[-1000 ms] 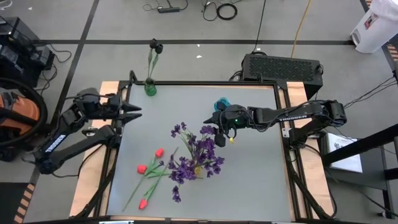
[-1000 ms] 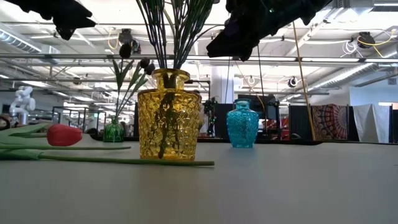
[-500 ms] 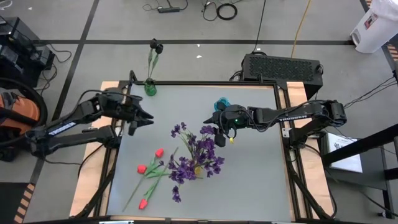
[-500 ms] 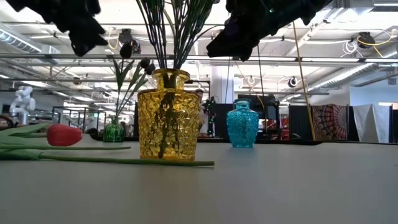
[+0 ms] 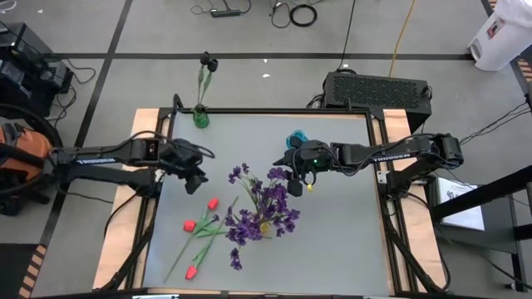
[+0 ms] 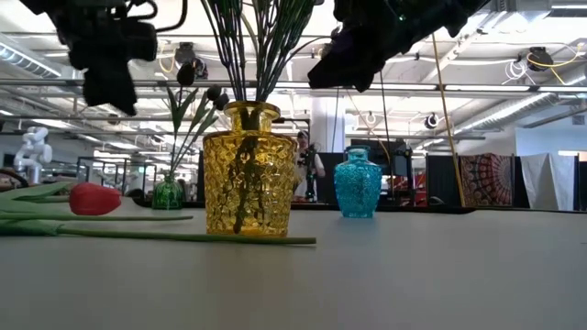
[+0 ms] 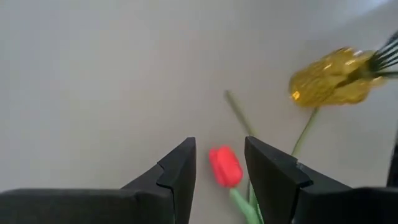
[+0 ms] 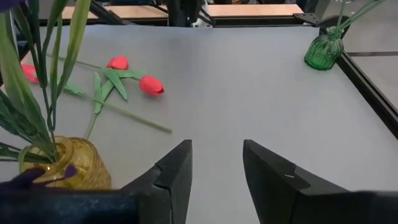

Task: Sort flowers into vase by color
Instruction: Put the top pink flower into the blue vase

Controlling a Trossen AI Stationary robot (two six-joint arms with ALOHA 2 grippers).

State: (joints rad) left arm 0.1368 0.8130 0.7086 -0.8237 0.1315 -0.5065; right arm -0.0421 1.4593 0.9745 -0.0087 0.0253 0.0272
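Three red tulips point(image 5: 213, 203) lie flat on the grey table at the near left, stems crossing. My left gripper point(image 5: 196, 176) hovers open just beyond the farthest tulip point(image 7: 225, 167), slanting down at it; in the left wrist view that bloom shows past the gap between the fingers. A yellow vase point(image 5: 264, 226) stands upright mid-table with purple sprays point(image 5: 262, 199) in it. My right gripper point(image 5: 291, 170) hangs open above the table beside those sprays, nothing between its fingers point(image 8: 177, 165). A small green vase point(image 5: 200, 118) at the far left holds black-headed blooms point(image 5: 206, 60).
A blue vase point(image 5: 297, 138) stands at the far middle, under the right arm. Bare grey table point(image 5: 341, 241) stretches along the near right. Black frame rails point(image 5: 274, 110) edge the table. A person shows in the room beyond the table in the low view point(image 6: 303, 160).
My left gripper has swung away from the table's left edge toward the middle and the near edge, sinking and tipping downward while rolling, and now hangs over the tulips. Its fingers stay open. Flowers and vases lie as before.
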